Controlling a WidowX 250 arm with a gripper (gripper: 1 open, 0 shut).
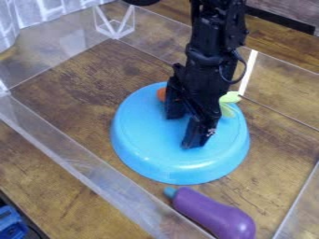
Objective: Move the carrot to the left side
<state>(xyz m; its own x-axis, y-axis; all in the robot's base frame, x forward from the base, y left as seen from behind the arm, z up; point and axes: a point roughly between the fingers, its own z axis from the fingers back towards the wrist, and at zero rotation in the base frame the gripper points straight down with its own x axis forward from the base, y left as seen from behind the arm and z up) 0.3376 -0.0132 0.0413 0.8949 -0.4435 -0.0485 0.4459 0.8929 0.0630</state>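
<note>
The carrot (161, 91) lies on the back half of a blue plate (152, 151). Only a sliver of its orange body shows left of the arm, and its light green leafy end (230, 96) pokes out on the right. My black gripper (187, 121) points straight down over the carrot and is open. One finger (199, 136) reaches down in front of the carrot, close to the plate's surface. The other finger is also in front of it. Whether the fingers touch the carrot is hidden by the gripper's body.
A purple eggplant toy (214, 213) lies on the wooden table just in front of the plate. Clear plastic walls (62, 149) fence the table on the left and front. A clear box (117, 19) stands at the back left.
</note>
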